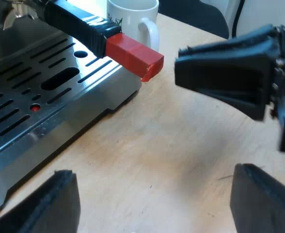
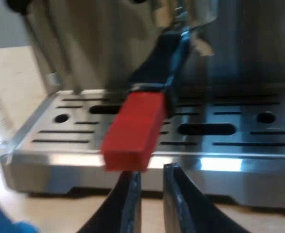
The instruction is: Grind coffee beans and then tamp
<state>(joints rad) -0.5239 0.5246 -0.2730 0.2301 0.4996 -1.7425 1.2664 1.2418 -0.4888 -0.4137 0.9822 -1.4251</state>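
The holder's dark handle [image 1: 79,24] sticks out from the espresso machine's front over the drip tray [image 1: 31,92], and its red end [image 1: 133,56] reaches past the tray's edge. My left gripper [image 1: 157,204] hangs open over the wooden table near the tray, holding nothing. My right gripper [image 2: 152,194] points straight at the red end [image 2: 133,131], a short way off it, fingers open only a narrow gap with nothing between them. From the left wrist it appears as a black wedge [image 1: 225,73] level with the red end.
A white mug [image 1: 133,19] stands on the table just behind the handle. The slotted metal drip tray [image 2: 229,131] lies under the handle. A steam wand [image 2: 40,48] hangs at the machine's side. Something blue [image 2: 2,218] lies on the table near the tray's corner.
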